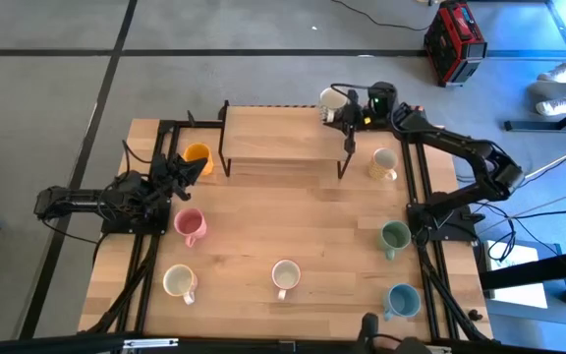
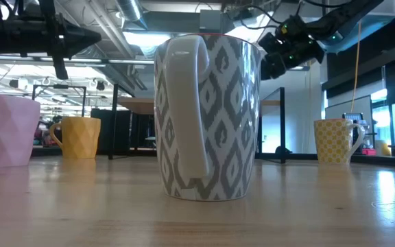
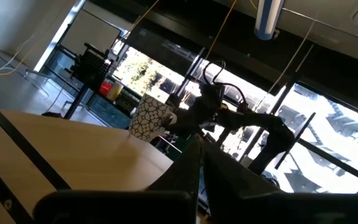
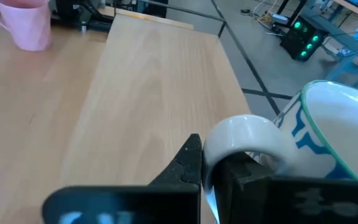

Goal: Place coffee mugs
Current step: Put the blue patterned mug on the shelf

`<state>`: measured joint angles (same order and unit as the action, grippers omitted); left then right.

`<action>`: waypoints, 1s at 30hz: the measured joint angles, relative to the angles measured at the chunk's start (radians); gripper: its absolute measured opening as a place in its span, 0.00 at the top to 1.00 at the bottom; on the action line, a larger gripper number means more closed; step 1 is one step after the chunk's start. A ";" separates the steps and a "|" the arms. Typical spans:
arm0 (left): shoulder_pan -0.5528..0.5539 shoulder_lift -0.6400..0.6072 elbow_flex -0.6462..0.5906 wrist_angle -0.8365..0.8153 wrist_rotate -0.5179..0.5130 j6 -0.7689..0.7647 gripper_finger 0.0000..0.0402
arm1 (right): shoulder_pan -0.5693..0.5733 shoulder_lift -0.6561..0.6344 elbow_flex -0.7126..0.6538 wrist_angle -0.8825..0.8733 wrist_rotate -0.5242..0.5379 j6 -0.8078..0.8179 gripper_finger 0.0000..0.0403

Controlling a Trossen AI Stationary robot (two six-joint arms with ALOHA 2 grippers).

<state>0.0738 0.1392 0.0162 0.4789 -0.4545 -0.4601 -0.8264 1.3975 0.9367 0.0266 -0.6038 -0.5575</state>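
Note:
My right gripper (image 1: 340,113) is shut on a white mug with a blue pattern (image 1: 330,97) at the far right corner of the raised wooden shelf (image 1: 281,136). The left wrist view shows that mug (image 3: 151,118) beyond the shelf top. My left gripper (image 1: 178,169) is shut and empty, beside the orange-yellow mug (image 1: 198,154) standing on its base. On the table stand the pink (image 1: 190,225), cream (image 1: 180,282), grey-patterned white (image 1: 285,276), yellow-checked (image 1: 383,163), green (image 1: 395,236) and light blue (image 1: 401,300) mugs. My right gripper pinches the white mug's handle (image 4: 241,134) between its two fingers (image 4: 188,165). The fingers lie across the loop of the handle. The mug's open mouth (image 4: 344,118) shows tilted beside the gripper. I cannot tell whether its base touches the shelf.
The shelf stands on thin black legs (image 1: 224,147) at the table's far middle, and its top is bare wood. Black frame rails (image 1: 423,187) run along both table sides. In the low view the grey-patterned mug (image 2: 208,116) fills the middle and hides much behind it.

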 joint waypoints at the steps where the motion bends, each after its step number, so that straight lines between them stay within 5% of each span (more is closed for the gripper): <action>1: 0.000 0.000 0.000 -0.001 0.000 0.000 0.97 | -0.002 0.000 0.000 -0.001 -0.001 0.000 1.00; 19: 0.000 0.000 0.000 0.000 -0.006 0.025 0.97 | -0.011 0.030 0.000 -0.011 -0.019 -0.058 1.00; 30: 0.000 0.000 0.000 0.000 -0.005 0.025 0.97 | -0.012 0.030 0.000 -0.030 0.019 -0.055 0.91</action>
<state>0.0738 0.1394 0.0162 0.4793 -0.4595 -0.4355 -0.8383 1.4277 0.9367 -0.0034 -0.5843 -0.6130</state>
